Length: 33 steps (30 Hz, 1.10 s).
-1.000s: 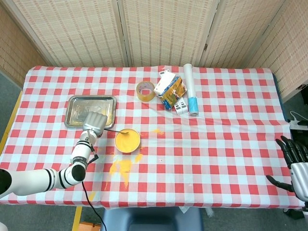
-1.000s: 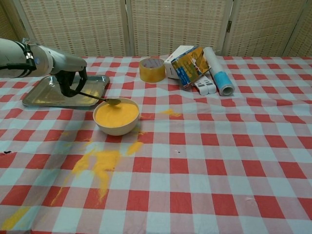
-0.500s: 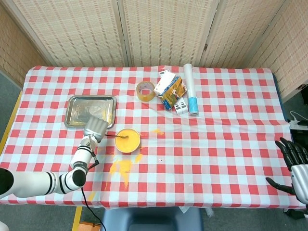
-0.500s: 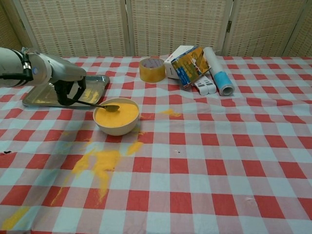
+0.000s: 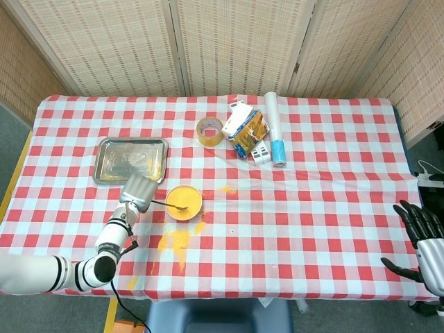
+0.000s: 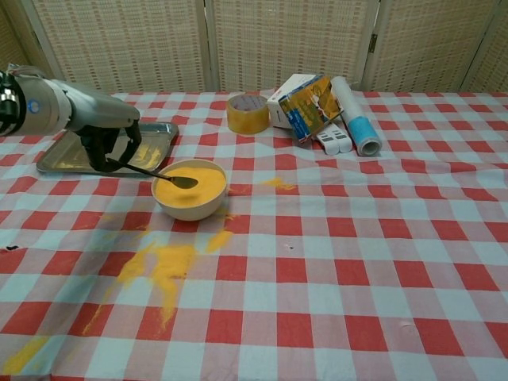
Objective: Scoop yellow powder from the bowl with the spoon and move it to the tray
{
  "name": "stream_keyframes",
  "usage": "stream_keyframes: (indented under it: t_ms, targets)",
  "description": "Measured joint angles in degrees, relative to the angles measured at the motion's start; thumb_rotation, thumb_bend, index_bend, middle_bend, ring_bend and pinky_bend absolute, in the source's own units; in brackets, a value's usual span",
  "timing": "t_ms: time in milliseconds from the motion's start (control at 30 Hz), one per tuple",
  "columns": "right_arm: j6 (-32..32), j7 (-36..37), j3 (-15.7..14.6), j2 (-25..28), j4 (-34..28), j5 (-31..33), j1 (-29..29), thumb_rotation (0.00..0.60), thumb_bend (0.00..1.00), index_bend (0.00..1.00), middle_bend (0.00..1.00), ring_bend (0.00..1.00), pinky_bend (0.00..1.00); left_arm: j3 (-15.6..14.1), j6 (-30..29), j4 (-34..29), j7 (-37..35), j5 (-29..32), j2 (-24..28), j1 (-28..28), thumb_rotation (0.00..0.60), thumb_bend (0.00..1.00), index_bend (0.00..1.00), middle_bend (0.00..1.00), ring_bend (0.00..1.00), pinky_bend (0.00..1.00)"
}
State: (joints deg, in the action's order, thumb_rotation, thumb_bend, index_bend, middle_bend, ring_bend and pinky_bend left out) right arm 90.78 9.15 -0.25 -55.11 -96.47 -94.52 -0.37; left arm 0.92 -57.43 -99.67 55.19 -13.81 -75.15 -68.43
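Dipping the spoon (image 6: 155, 173) is the step we judge to be in hand. Nearest the robot lies spilled powder (image 6: 159, 266) on the cloth, at 6 o'clock from the bowl (image 6: 190, 190). Next comes the bowl itself, filled with yellow powder. The left hand (image 6: 105, 141) sits at 9 o'clock from the bowl, fingers curled around the spoon handle.

Over the last second we see the spoon tip move from the bowl's far rim down to the powder surface. The left hand has drawn back toward the robot, still over the tray's near edge. We take this to mean a fresh scoop is starting; no load has yet left the bowl.

The tray lies at 11 o'clock from the bowl, with a faint yellow dusting. A small powder patch (image 6: 275, 183) lies at 3 o'clock.

The right hand (image 5: 423, 243) idles at the table's right edge, fingers spread, holding nothing.

Count: one bowl, one spoon, one tray. Farther back are one tape roll (image 6: 248, 113), one carton (image 6: 305, 105), one paper roll (image 6: 355, 114) and two small white items (image 6: 335, 141) whose kind we cannot tell.
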Motion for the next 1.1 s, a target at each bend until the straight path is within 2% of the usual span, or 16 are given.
stream_keyframes:
  t_ms: [167,333,633,1100]
  targets:
    - [0.40,-0.02,-0.17,0.01,-0.01,-0.60,-0.10,0.600,0.04,0.00,0.00,0.00,0.00,-0.46,-0.64,-2.96,-1.80,-2.30,1.26,1.29,0.600,0.65,0.97,1.00,1.00,1.00]
    - [0.23,-0.17,-0.35,-0.07,-0.07,-0.91,-0.01,0.600,0.04,0.00,0.00,0.00,0.00,-1.90,0.34,-1.94,-1.83,-2.36,-0.27,1.74,0.600,0.65,0.97,1.00,1.00,1.00]
    - [0.24,-0.36,-0.10,-0.15,0.03,-0.21,-0.02,0.600,0.04,0.00,0.00,0.00,0.00,-2.52,1.81,3.35,-1.38,-1.83,-3.32,1.28,0.600,0.65,0.97,1.00,1.00,1.00]
    - [-2.15,-1.69,0.83,-0.72,0.12,2.54,0.99,0.600,0.04,0.00,0.00,0.00,0.00,-0.11,8.79,16.86,-3.23,4.27,-6.17,-0.32,0.600,0.65,0.97,1.00,1.00,1.00]
